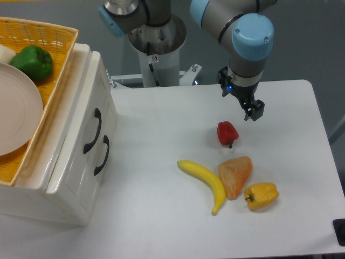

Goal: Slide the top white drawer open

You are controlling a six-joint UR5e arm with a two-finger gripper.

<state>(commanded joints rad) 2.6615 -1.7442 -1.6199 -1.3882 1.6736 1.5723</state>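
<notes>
Nearest the camera, a yellow pepper (261, 195) lies on the white worktop (161, 216), with an orange wedge-shaped piece (236, 175) touching its left side and a banana (205, 181) curving just beside that. A red pepper (227, 133) sits a little farther back, apart from these three. Above and to the right of the red pepper hangs the claw (253, 110), dark and pointing down, clear of everything on the worktop; whether its fingers are parted or together cannot be told from this angle. At the left edge stands a glossy white cabinet (59, 183). Its top drawer (99, 105) carries a curved black handle (92, 131); the lower drawer (81, 162) has a matching one (102, 155). On the cabinet rests a yellow basket (59, 81) holding a pale plate (16, 113) and a green pepper (33, 62).
</notes>
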